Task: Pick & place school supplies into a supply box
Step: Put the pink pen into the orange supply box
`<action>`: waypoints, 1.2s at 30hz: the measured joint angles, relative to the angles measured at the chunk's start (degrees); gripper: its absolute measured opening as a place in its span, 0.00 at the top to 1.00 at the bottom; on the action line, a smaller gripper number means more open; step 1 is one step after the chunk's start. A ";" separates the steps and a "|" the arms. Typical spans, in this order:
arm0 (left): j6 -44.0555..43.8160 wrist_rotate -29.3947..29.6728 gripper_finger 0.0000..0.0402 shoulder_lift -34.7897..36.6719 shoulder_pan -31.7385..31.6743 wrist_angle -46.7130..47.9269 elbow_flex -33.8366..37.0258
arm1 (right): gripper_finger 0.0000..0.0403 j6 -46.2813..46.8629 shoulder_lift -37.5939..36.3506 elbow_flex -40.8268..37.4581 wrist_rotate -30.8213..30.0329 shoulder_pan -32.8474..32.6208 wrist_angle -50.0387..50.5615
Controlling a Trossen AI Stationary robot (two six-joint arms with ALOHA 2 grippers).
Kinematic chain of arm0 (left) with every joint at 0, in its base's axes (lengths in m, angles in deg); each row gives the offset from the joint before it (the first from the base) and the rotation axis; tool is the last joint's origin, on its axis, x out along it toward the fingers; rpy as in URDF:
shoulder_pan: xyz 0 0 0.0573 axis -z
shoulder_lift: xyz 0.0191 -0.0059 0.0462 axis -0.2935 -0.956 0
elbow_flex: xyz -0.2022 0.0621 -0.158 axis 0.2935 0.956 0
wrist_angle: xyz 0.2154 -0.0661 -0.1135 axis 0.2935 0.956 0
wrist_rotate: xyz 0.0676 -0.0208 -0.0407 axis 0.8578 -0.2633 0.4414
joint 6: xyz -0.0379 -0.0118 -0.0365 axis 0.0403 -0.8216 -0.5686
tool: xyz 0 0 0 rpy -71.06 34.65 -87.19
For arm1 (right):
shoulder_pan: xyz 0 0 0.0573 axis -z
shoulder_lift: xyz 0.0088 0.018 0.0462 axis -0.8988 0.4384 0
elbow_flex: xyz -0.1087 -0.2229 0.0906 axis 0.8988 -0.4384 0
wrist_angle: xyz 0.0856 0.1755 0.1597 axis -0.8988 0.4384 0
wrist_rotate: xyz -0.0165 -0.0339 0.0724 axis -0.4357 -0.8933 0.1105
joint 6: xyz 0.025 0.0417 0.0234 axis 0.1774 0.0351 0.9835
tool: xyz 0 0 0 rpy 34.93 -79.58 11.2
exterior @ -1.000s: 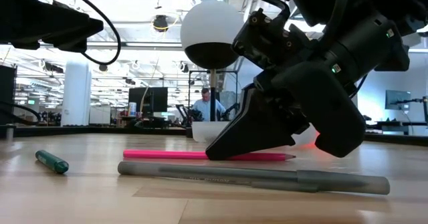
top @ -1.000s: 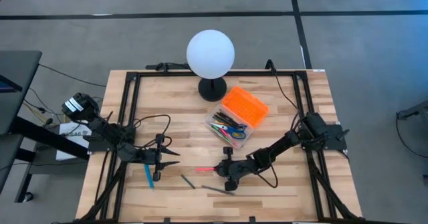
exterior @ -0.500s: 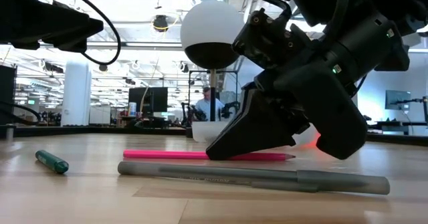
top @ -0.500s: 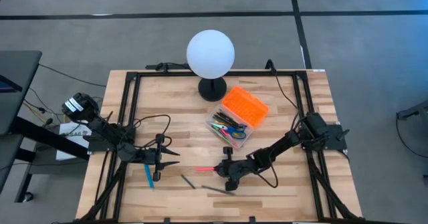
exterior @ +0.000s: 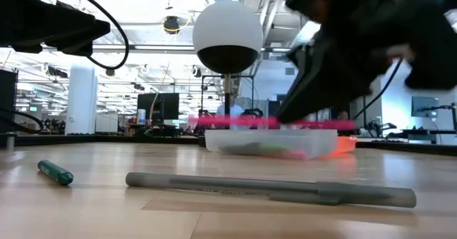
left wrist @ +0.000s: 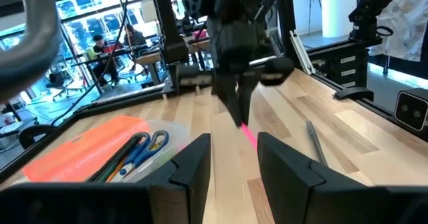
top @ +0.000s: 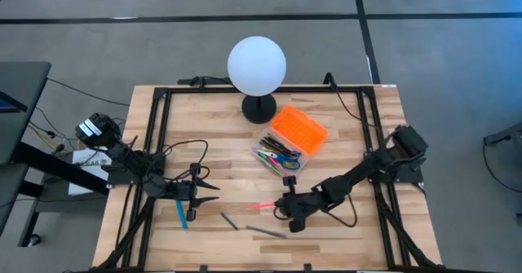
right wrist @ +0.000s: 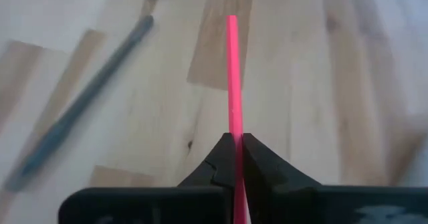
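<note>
My right gripper [top: 285,207] is shut on a pink pencil [top: 265,204], held above the wood at the table's near middle. The supply box [top: 277,156], a clear case with an orange lid [top: 298,129], stands behind it with pens and blue-handled scissors [left wrist: 144,147] inside. A grey pen [exterior: 271,187], a blue marker [top: 231,222] and a green marker [exterior: 55,173] lie flat on the table. My left gripper [top: 210,193] waits open at the near left, level, with nothing between its fingers. My right gripper pinches the pink pencil's shaft [right wrist: 232,127] between its two fingertips [right wrist: 251,154]. It comes slanting down from the table's right side, and the pencil runs on ahead of the fingers toward the left. The pencil hangs about level [exterior: 235,122], clear of the table.
A white globe lamp [top: 257,65] on a black base stands at the far middle, just behind the box. Black frame rails [top: 159,134] run along the table's left, right and far edges. Bare wood lies between the two grippers.
My right gripper has risen and drawn back a little toward the table's right edge, staying shut. The pink pencil, which lay on the table under its fingers, is now lifted clear and hangs about level.
</note>
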 joint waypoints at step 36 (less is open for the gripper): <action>-1.27 0.05 0.71 0.00 0.00 0.89 0.00 | 1.00 8.27 -5.25 0.28 2.72 10.06 7.52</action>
